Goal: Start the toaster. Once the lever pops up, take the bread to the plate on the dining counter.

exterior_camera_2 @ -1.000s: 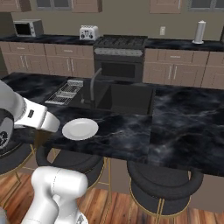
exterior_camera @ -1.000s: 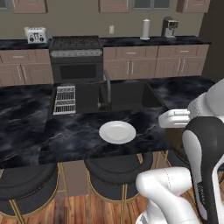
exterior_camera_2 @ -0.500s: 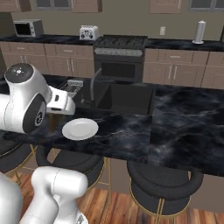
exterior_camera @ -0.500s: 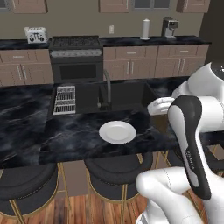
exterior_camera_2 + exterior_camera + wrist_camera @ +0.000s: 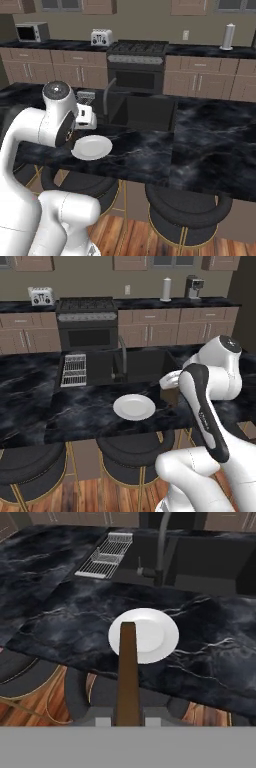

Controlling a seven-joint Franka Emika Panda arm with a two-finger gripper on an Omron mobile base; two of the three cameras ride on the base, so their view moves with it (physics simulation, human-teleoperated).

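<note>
While we carry the bread point(image 5: 128, 672) toward the plate point(image 5: 144, 635), our gripper point(image 5: 128, 714) is clenched on the slice, holding it edge-on so that in the hand view it reads as a narrow brown strip rising between the fingertips. We judge that this grip comes from lifting it straight out of a slot, and it means the slice will have to be tipped or lowered carefully before it can lie flat.

From the hand camera the slice's far end overlaps the near part of the plate, but we cannot tell how high above it we are. The plate sits on the dining counter point(image 5: 85, 411), near the edge above the stools point(image 5: 132, 448), just in front of the sink point(image 5: 142, 363) and faucet point(image 5: 120, 358); that spot keeps it within our reach from the stool side. A wire rack point(image 5: 74, 362) lies beside the sink. Behind, the toaster point(image 5: 41, 296) stands on the back counter left of the stove point(image 5: 87, 321).

We judge the toasting done and the delivery nearly finished: what remains is lowering over the plate's middle and letting go.
</note>
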